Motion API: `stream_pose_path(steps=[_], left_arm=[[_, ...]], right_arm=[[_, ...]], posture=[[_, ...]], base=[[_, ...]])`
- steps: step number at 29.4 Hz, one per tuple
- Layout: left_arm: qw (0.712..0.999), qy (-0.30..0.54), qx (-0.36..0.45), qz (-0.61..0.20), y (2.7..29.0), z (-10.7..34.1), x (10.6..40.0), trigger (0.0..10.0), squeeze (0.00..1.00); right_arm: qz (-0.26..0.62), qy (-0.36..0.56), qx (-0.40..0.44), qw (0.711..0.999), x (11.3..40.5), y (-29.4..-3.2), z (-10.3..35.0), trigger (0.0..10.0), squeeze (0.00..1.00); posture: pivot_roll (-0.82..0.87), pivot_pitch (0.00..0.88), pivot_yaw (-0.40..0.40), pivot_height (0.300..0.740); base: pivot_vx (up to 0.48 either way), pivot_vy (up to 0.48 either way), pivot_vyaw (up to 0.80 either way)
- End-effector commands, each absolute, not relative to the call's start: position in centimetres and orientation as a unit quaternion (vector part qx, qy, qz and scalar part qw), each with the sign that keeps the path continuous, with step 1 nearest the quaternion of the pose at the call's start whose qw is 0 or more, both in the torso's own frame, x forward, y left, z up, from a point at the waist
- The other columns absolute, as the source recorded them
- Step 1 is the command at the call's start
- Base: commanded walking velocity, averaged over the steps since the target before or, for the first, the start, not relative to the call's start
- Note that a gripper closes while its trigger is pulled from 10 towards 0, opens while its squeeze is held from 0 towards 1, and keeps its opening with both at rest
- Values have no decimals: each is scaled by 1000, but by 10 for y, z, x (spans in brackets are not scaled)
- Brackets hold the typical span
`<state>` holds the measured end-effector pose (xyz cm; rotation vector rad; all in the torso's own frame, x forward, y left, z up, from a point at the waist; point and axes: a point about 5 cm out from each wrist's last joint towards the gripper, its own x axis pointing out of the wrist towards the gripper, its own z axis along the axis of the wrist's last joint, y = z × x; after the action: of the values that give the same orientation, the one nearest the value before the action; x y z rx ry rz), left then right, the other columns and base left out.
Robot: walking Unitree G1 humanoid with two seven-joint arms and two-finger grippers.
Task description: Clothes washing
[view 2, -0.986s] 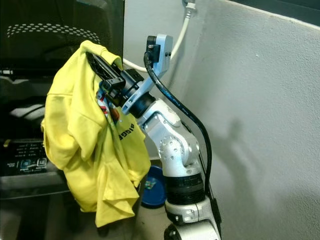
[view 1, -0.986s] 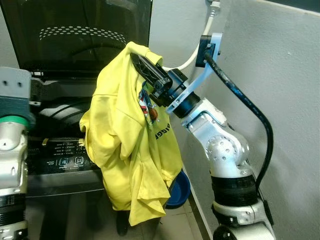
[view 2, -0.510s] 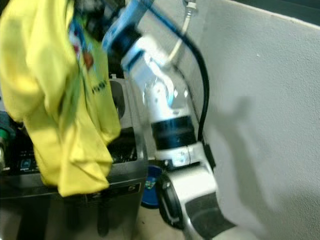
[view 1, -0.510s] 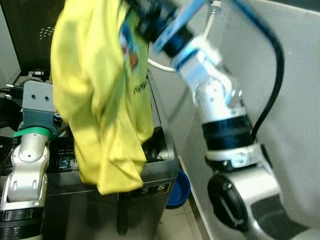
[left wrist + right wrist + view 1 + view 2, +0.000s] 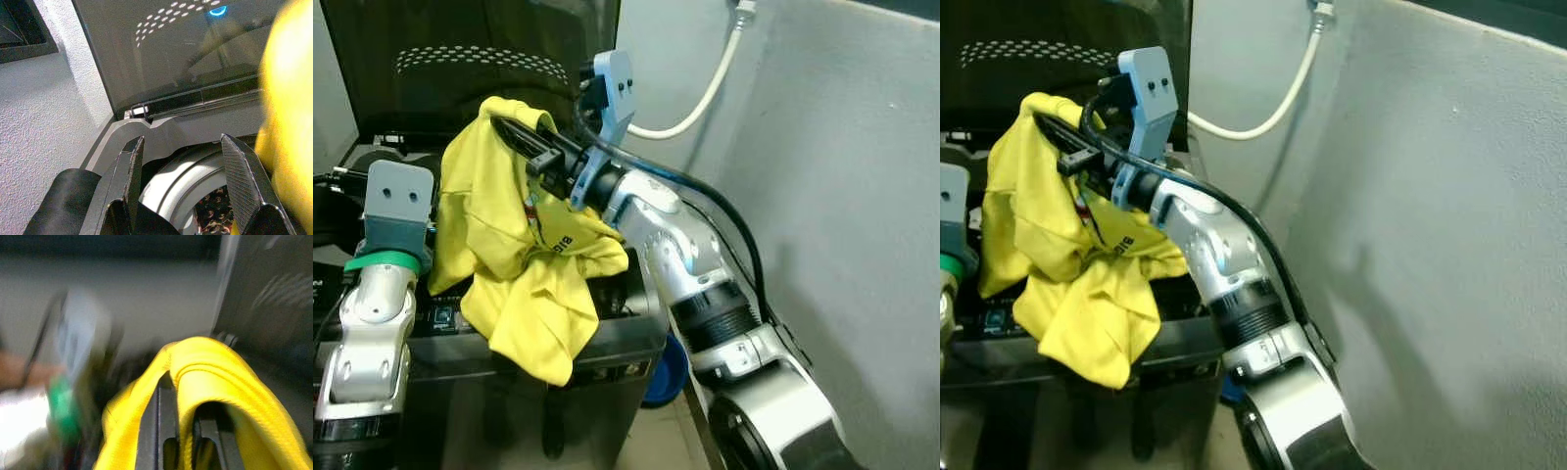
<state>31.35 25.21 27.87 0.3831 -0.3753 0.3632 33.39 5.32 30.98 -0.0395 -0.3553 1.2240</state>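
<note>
Shirt (image 5: pixel 524 264) lowered since half second ago, now draped over washer (image 5: pixel 626 338) front rim; right pincer (image 5: pixel 514 132) clamped on its top fold above open drum; left pincer (image 5: pixel 181 186) spread wide, empty, near lid (image 5: pixel 186 44)

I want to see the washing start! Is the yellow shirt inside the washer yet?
Not yet. The crumpled yellow cotton shirt hangs from the right pincer, draped over the grey top-loading washer's front edge.
</note>
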Motion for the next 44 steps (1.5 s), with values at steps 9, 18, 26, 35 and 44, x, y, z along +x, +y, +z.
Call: stream_pose_path(steps=[9,18,26,35,44], left_arm=[[947,-187,193,174,246,281,310,10000,0],[951,-183,195,157,239,279,310,10000,0],[954,-184,183,153,237,282,310,10000,0],[956,-185,167,157,236,283,308,10000,0],[980,-127,79,131,224,278,306,10000,0]], right_arm=[[575,-120,-159,793,341,57,274,10000,0],[526,-135,-275,793,353,51,288,10000,0],[393,-243,-191,866,367,41,342,10000,1000],[321,-280,-146,893,371,35,361,10000,0],[447,-247,-145,848,362,41,339,10000,0]], posture=[[39,43,-82,740],[38,42,-80,740],[36,44,-77,740],[40,44,-81,740],[47,47,-80,740]], base=[[0,0,0],[0,0,0],[0,0,0],[0,0,0],[0,0,0]])
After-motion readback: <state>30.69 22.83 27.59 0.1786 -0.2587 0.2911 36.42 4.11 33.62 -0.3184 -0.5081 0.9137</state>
